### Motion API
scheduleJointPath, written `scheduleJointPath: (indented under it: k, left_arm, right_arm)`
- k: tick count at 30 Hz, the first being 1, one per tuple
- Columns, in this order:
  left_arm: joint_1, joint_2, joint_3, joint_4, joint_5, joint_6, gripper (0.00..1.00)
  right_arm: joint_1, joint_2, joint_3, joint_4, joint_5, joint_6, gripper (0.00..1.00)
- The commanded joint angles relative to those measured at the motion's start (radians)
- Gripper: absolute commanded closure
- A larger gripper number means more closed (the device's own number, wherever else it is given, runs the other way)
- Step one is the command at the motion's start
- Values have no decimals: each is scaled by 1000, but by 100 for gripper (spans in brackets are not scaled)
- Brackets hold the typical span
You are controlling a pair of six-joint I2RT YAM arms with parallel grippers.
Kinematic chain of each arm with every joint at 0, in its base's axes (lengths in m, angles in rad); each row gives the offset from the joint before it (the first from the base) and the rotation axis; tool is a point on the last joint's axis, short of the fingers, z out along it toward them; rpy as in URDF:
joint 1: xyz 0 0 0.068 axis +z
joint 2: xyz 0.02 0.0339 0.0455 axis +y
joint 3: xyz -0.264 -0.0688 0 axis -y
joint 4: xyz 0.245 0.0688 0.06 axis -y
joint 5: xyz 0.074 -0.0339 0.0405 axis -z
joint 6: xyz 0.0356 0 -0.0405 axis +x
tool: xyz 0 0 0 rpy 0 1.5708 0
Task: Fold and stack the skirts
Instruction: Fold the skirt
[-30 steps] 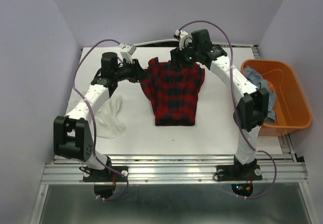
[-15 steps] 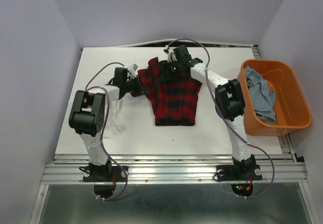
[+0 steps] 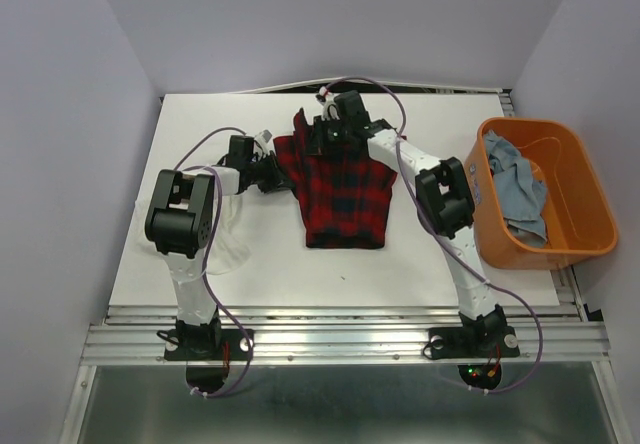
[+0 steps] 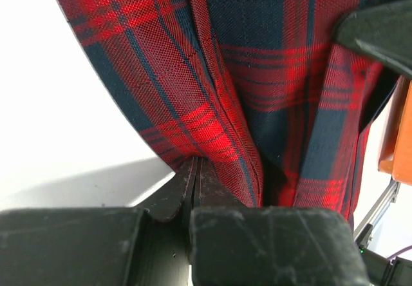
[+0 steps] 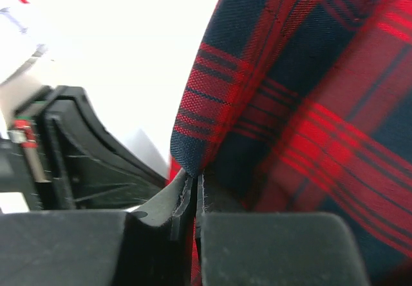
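Nearest me on the left, the white skirt point(image 3: 228, 239) lies rumpled on the table point(image 3: 300, 284), half under the left arm and not yet stacked with anything. In the middle of the table the plaid skirt point(image 3: 345, 192) lies spread out, its near hem flat. Off to the right, the denim skirt point(image 3: 515, 189) sits bunched inside the orange tub point(image 3: 585, 204), untouched.

Farther back is where things have just happened. The left gripper point(image 3: 277, 167) is clenched on the plaid skirt's left edge; its wrist view shows the fingers pressed together with a fold of red-and-black cloth between them. The right gripper point(image 3: 318, 144) is also pinched shut on the plaid, at the far-left corner just beyond the left one.

A second ago the right arm was stretched over the far middle of the skirt with its fingers spread. It has since swung left and a little nearer, and it snapped shut only now. The left arm has drawn its elbow in and tightened on the edge it was reaching for. With both grippers holding the same side, I'd say they are about to let go again, leaving the skirt still spread out and unfolded.
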Motion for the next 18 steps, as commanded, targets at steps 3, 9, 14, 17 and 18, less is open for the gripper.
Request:
scheduleJointPath:
  k: [3, 9, 14, 17, 18]
  left_arm:
    - [3, 5, 32, 13, -13, 3, 100]
    - [2, 0, 18, 21, -7, 0, 100]
    - [2, -6, 23, 12, -12, 6, 100]
    - [2, -6, 29, 4, -16, 12, 100]
    - [2, -12, 32, -1, -18, 15, 100]
  right_arm:
    - [46, 17, 22, 121, 6, 67, 99]
    - [66, 101, -6, 143, -43, 119, 99]
    - [66, 139, -44, 178, -79, 181, 99]
    - [66, 152, -49, 183, -89, 190, 99]
    - [66, 146, -44, 181, -100, 189, 90]
